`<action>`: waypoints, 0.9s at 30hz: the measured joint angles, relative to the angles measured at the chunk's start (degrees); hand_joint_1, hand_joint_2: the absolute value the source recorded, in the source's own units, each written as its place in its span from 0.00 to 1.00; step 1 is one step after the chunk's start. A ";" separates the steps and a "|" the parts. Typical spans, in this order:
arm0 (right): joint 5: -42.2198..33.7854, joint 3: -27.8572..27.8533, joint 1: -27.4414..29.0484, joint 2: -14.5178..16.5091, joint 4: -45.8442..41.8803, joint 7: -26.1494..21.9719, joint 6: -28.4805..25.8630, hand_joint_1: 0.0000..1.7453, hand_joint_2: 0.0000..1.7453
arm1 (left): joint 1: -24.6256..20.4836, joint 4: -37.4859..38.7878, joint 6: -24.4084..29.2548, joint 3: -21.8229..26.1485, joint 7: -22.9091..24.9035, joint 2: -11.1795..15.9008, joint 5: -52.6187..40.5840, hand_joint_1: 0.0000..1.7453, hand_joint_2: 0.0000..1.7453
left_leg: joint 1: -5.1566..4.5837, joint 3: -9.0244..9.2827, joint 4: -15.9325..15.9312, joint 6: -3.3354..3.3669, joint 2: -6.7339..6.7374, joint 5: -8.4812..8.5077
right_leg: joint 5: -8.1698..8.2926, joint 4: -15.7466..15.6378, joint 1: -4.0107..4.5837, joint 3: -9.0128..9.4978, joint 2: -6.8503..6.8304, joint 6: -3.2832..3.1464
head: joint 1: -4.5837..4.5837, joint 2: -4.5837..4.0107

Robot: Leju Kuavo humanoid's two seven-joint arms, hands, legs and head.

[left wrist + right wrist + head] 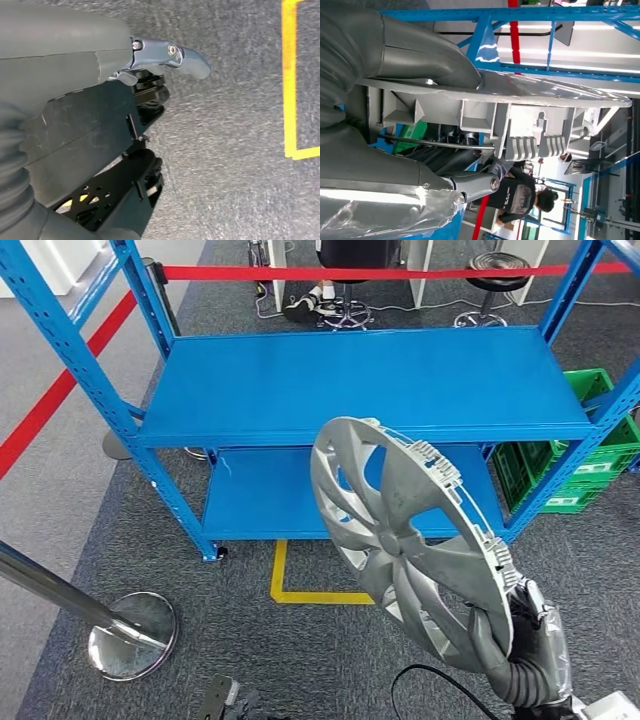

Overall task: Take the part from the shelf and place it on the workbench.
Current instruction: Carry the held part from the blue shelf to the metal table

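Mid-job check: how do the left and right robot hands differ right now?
The right robot hand grips the rim of the silver wheel cover, held up tilted in front of the blue shelf; the left robot hand holds nothing. In its wrist view the left robot hand looks down at grey carpet beside a yellow floor line; the right robot hand's wrist view looks along the cover toward the shelf frame. Both share a grey ribbed cover.

Silver spoked wheel cover (407,540) held tilted on edge, off the blue shelf (362,385)

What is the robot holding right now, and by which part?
The right hand grips the round silver plastic wheel cover by its lower rim edge; the left hand holds nothing.
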 joint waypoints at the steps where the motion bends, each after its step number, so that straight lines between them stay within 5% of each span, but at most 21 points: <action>1: 1.33 0.03 0.05 -0.01 0.00 0.05 -0.53 1.00 1.00 | -0.01 0.00 -0.01 0.01 0.33 0.01 0.24 0.00 1.00 | 0.02 0.42 1.19 0.03 0.00 0.49 | 0.47 0.16 0.03 -0.79 -0.02 0.02 | -0.01 0.00; 2: 2.90 0.14 0.12 -0.05 0.00 0.14 -1.15 1.00 1.00 | -0.02 0.00 -0.05 0.02 0.75 0.01 0.51 0.00 1.00 | 0.02 1.85 0.32 0.18 0.00 1.97 | 0.91 0.32 0.08 -1.55 -0.01 0.09 | -0.02 -0.01; 4: 5.25 0.47 0.45 -0.29 -0.02 0.35 -2.08 1.00 1.00 | -0.05 0.00 -0.10 0.04 1.48 0.02 0.92 0.00 1.00 | -0.11 7.21 -6.33 0.89 -0.01 4.73 | 1.73 0.54 0.23 -2.74 0.02 0.37 | -0.01 -0.01; 6: 5.78 0.79 0.86 -0.72 -0.14 0.43 -2.32 1.00 1.00 | -0.07 0.00 -0.09 0.05 1.79 -0.01 1.00 0.00 1.00 | -0.34 12.35 -14.19 1.67 -0.02 4.85 | 2.65 0.71 0.41 -3.56 -0.02 0.88 | 0.04 -0.01; 8: 6.08 0.97 1.17 -1.09 -0.38 0.39 -2.73 1.00 1.00 | 0.00 0.00 -0.11 0.05 1.87 -0.06 0.99 0.00 1.00 | -0.54 13.60 -17.48 2.12 -0.02 4.42 | 3.75 0.71 0.38 -4.32 -0.13 1.48 | 0.05 0.00; 10: 6.48 1.08 1.67 -1.40 -0.61 0.37 -3.15 1.00 1.00 | 0.12 0.00 -0.20 0.05 1.88 -0.09 0.98 0.00 1.00 | -0.34 12.74 -17.89 2.55 0.10 5.24 | 3.35 1.15 0.27 -5.34 -0.06 2.04 | 0.03 0.01; 12: 6.66 1.20 2.06 -1.66 -0.72 0.37 -3.30 1.00 1.00 | 0.15 0.00 -0.31 0.05 1.91 -0.07 0.98 0.00 1.00 | -0.03 11.83 -18.11 3.01 0.24 6.31 | -0.80 5.00 0.18 -6.78 0.09 2.62 | 0.27 0.01; 14: 6.67 1.33 2.19 -1.77 -0.72 0.37 -3.33 1.00 1.00 | 0.14 0.00 -0.35 0.05 1.92 -0.04 0.98 0.00 1.00 | -0.03 10.71 -17.84 3.19 0.30 7.20 | -5.95 12.48 0.04 -8.29 0.10 3.15 | 0.53 0.01; 15: 6.67 1.39 2.26 -1.81 -0.72 0.37 -3.34 1.00 1.00 | 0.14 0.00 -0.35 0.05 1.92 -0.04 0.98 0.00 1.00 | -0.04 10.07 -17.63 3.16 0.34 7.62 | -7.00 15.64 -0.02 -8.57 0.10 3.33 | 0.56 0.01; 17: 6.67 1.46 2.40 -1.90 -0.72 0.38 -3.36 1.00 1.00 | 0.14 0.00 -0.36 0.05 1.92 -0.03 0.98 0.00 1.00 | 0.00 8.67 -17.07 2.99 0.36 8.41 | -5.45 16.90 -0.11 -6.91 0.10 3.57 | 0.60 0.01; 19: 6.67 1.55 2.37 -1.99 -0.76 0.38 -3.38 1.00 1.00 | 0.11 0.00 -0.37 0.05 1.92 -0.04 0.98 0.00 1.00 | 0.13 7.08 -16.18 2.56 0.29 9.09 | -2.94 10.70 -0.30 -1.93 0.14 3.90 | 0.61 0.01; 20: 6.68 1.61 2.32 -2.04 -0.84 0.39 -3.38 1.00 1.00 | 0.09 0.00 -0.38 0.05 1.92 -0.04 0.98 0.00 1.00 | 0.12 6.30 -15.63 2.26 0.23 9.41 | -2.84 6.41 -0.31 0.95 0.28 3.88 | 0.60 0.00; 22: 6.69 1.72 2.29 -2.09 -1.02 0.39 -3.41 1.00 1.00 | 0.08 0.00 -0.38 0.05 1.92 0.01 0.98 0.00 1.00 | -0.02 5.42 -15.02 1.72 0.10 10.22 | -3.97 1.61 -0.18 3.57 0.60 3.43 | 0.58 0.01; 25: 6.68 1.82 2.33 -2.18 -1.16 0.38 -3.47 1.00 1.00 | 0.21 0.01 -0.39 0.05 1.93 0.14 0.98 0.00 1.00 | -0.06 4.33 -14.66 0.98 0.03 10.68 | -3.09 1.55 -0.20 2.32 0.65 1.82 | 0.59 0.01; 27: 6.69 1.84 2.32 -2.21 -1.19 0.41 -3.48 1.00 1.00 | 0.26 0.02 -0.39 0.05 1.94 0.20 0.98 0.00 1.00 | 0.06 2.96 -11.69 0.25 0.03 6.52 | -1.76 1.63 -0.36 0.72 0.48 0.66 | 0.25 0.01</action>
